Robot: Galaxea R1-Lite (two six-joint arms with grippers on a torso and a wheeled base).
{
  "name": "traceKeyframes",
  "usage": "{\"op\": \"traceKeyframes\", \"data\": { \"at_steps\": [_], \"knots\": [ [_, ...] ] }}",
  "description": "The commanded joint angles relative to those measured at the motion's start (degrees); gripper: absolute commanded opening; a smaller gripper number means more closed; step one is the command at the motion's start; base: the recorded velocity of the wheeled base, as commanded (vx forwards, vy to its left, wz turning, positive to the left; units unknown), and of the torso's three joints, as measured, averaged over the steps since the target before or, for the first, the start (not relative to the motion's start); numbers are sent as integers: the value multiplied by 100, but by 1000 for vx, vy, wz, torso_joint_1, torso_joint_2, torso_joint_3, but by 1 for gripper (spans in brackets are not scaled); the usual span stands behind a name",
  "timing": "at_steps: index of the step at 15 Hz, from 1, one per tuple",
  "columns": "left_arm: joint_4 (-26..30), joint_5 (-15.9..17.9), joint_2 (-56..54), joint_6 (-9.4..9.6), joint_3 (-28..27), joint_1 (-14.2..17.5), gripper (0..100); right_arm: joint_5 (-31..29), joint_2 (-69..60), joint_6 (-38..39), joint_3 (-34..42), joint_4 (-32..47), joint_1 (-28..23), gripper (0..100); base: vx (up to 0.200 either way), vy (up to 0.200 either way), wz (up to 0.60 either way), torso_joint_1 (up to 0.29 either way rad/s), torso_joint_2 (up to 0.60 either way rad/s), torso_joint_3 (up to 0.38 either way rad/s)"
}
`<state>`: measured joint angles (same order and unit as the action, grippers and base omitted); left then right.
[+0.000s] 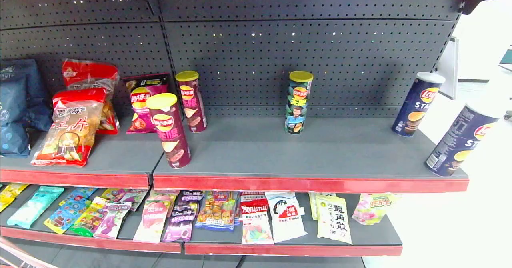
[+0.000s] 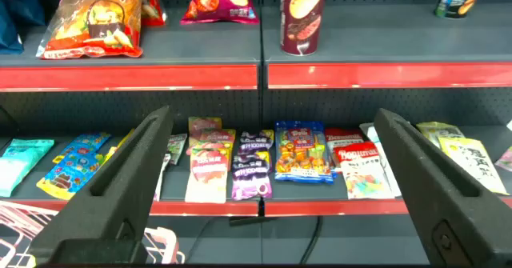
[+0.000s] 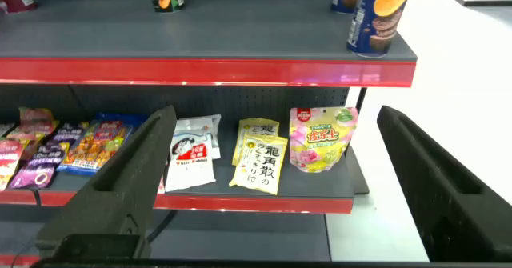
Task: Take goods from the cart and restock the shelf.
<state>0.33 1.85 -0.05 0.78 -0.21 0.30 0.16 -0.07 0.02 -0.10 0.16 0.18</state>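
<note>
The dark grey metal shelf with red front edges point(image 1: 304, 184) stands ahead of both grippers, apart from them. The left gripper point(image 2: 272, 120) holds its two black jaws spread wide, gripping nothing. Seen through their gap, on the lower board, lie a flat purple sachet point(image 2: 250, 166), a pink sachet point(image 2: 210, 168) touching it on the left jaw's side, and a blue many-coloured sweet pack point(image 2: 302, 152) on the right jaw's side. Above the gap, on the upper board, a maroon crisp tube with a yellow lid point(image 1: 170, 130) stands near the front edge. Beyond the left jaw lies a red-and-clear plastic snack bag point(image 1: 68, 134).

The right gripper point(image 3: 276, 114) is likewise wide open and holds nothing. Through its gap, side by side on the lower board, lie a white sachet point(image 3: 192, 152), a yellow sachet with black print point(image 3: 260, 156) and a pink-and-green pouch point(image 3: 322, 138). Above the gap, toward the right jaw, a dark blue crisp tube with a white lid point(image 1: 460, 140) stands at the upper board's front corner. A second dark blue tube point(image 1: 418, 103) stands behind it by the pegboard. A green-and-black tube with a yellow lid point(image 1: 298, 102) stands above the left jaw of this gripper, well apart from the other tubes.
</note>
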Motion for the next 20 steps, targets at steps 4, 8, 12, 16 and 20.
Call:
{"op": "traceKeyframes", "data": {
  "at_steps": [4,8,12,16,20],
  "knots": [
    [2,-1,5,1,3,-4,100,11,7,-11,1,2,8,100,0,0,0,0,0,0],
    [2,8,5,1,3,5,100,37,7,-38,1,2,8,100,0,0,450,2,2,-1],
    [2,8,5,1,3,5,100,37,7,-38,1,-7,8,100,0,0,600,3,2,4],
    [2,-1,5,1,3,5,100,37,7,-38,1,-7,8,100,0,0,600,5,6,4],
    [2,8,5,1,3,5,100,37,7,-20,1,-7,8,100,0,0,300,1,2,2]
  ]
}}
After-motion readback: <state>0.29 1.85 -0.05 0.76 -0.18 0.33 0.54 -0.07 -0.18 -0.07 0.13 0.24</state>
